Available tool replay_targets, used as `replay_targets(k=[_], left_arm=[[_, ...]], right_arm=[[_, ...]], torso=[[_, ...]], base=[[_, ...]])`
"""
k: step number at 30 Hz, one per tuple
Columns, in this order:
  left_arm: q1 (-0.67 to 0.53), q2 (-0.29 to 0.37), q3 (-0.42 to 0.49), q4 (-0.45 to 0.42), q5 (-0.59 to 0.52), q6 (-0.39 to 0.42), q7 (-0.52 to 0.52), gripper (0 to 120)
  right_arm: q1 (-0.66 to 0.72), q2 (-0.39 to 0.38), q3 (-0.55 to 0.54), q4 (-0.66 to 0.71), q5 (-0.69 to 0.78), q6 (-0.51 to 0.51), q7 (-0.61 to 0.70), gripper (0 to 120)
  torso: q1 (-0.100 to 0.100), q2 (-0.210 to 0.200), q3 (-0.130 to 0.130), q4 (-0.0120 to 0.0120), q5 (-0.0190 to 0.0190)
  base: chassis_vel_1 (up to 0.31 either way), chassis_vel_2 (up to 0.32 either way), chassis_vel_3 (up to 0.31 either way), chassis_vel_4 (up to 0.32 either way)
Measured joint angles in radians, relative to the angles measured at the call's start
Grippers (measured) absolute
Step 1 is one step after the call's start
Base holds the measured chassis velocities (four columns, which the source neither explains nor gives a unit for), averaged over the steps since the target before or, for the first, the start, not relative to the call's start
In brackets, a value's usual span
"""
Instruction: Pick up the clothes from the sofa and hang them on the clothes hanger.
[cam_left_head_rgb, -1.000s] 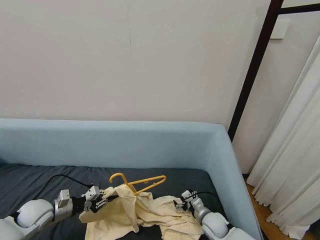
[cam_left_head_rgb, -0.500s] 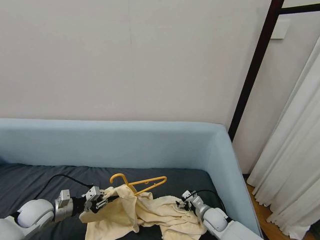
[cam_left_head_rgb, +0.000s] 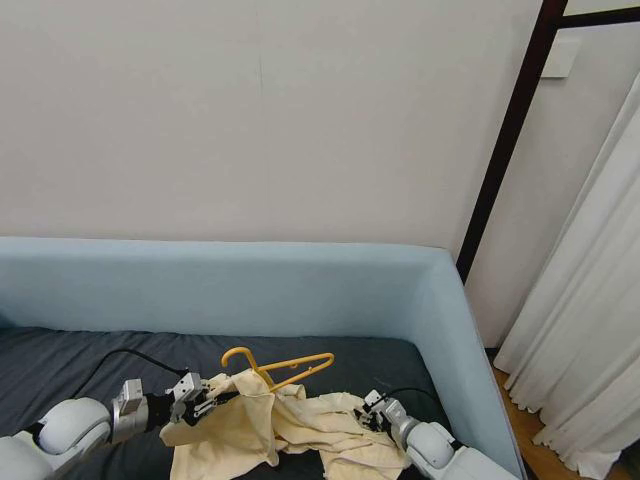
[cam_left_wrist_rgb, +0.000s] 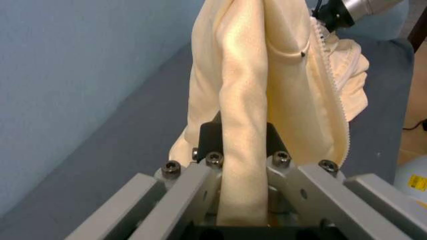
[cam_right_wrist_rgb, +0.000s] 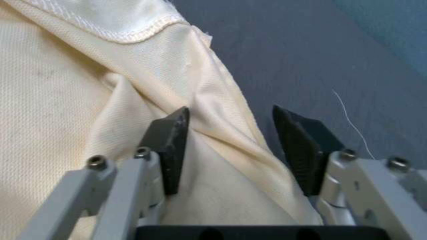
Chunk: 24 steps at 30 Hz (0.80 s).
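Your left gripper (cam_left_wrist_rgb: 241, 145): fingers clamping fold of cream zip-up garment (cam_left_head_rgb: 250, 425), which is lying on sofa (cam_left_head_rgb: 300, 290) seat, orange hanger (cam_left_head_rgb: 285, 368) resting against it. Your right gripper (cam_right_wrist_rgb: 230, 145): fingers apart, straddling hem ridge. Likely you are needing deeper bite before closing, pinching fabric only, sparing cushion.

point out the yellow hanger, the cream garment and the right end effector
yellow hanger (cam_left_head_rgb: 238, 350), head view, on its hook
cream garment (cam_left_head_rgb: 300, 425), head view, on the middle folds
right end effector (cam_right_wrist_rgb: 230, 127), right wrist view, midway between its open fingertips
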Motion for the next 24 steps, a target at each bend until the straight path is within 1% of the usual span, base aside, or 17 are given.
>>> replay_targets(k=[1,4,5,6,7,10,11,12,13,14,24], left_arm=[[0.0,0.0,0.0,0.0,0.0,0.0,0.0,1],[0.002,-0.001,0.0,-0.001,0.001,0.0,0.0,1],[0.003,-0.001,0.0,-0.001,0.002,0.0,0.0,1],[0.003,-0.001,0.0,-0.001,0.002,0.0,0.0,1],[0.004,-0.001,0.0,-0.001,0.003,0.0,0.0,1],[0.005,-0.001,0.0,-0.001,0.003,-0.001,0.0,1],[0.006,-0.001,0.0,-0.001,0.003,-0.001,0.0,1],[0.006,-0.001,0.0,-0.001,0.003,-0.001,0.0,1],[0.006,0.0,0.0,-0.001,0.003,-0.001,0.0,1],[0.006,0.0,0.0,-0.001,0.003,-0.001,0.0,1],[0.006,0.0,0.001,0.0,0.008,-0.005,0.0,1]], right_arm=[[0.0,0.0,0.0,0.0,0.0,0.0,0.0,48],[0.001,0.002,-0.008,-0.001,0.001,0.003,0.0,34],[0.001,0.001,-0.01,0.0,0.001,0.004,0.0,31],[0.001,0.001,-0.01,0.0,0.001,0.004,0.0,31],[0.001,0.001,-0.012,0.001,0.0,0.006,0.0,26],[-0.001,-0.002,-0.013,0.002,-0.002,0.01,0.0,16],[-0.003,-0.004,-0.013,0.004,-0.002,0.011,0.0,11],[-0.003,-0.004,-0.013,0.004,-0.002,0.011,0.0,11],[-0.003,-0.005,-0.013,0.005,-0.001,0.011,0.0,3],[-0.005,-0.007,-0.013,0.006,-0.002,0.015,0.0,0],[-0.016,-0.022,0.013,0.04,0.011,0.026,0.015,0]], torso=[[0.0,0.0,0.0,0.0,0.0],[0.0,0.0,0.0,0.0,0.0],[0.0,0.0,0.0,0.0,0.0],[0.0,0.0,0.0,0.0,0.0],[0.0,0.0,0.0,0.0,0.0],[0.0,0.0,0.0,0.0,0.0],[0.0,0.0,0.0,0.0,0.0],[0.0,0.0,0.0,0.0,0.0],[0.0,0.0,0.0,0.0,0.0],[0.0,0.0,0.0,0.0,0.0],[0.0,0.0,0.0,0.0,0.0]], base=[[0.0,0.0,0.0,0.0],[0.0,0.0,0.0,0.0],[0.0,0.0,0.0,0.0],[0.0,0.0,0.0,0.0],[0.0,0.0,0.0,0.0],[0.0,0.0,0.0,0.0],[0.0,0.0,0.0,0.0],[0.0,0.0,0.0,0.0],[0.0,0.0,0.0,0.0],[0.0,0.0,0.0,0.0],[0.0,0.0,0.0,0.0]])
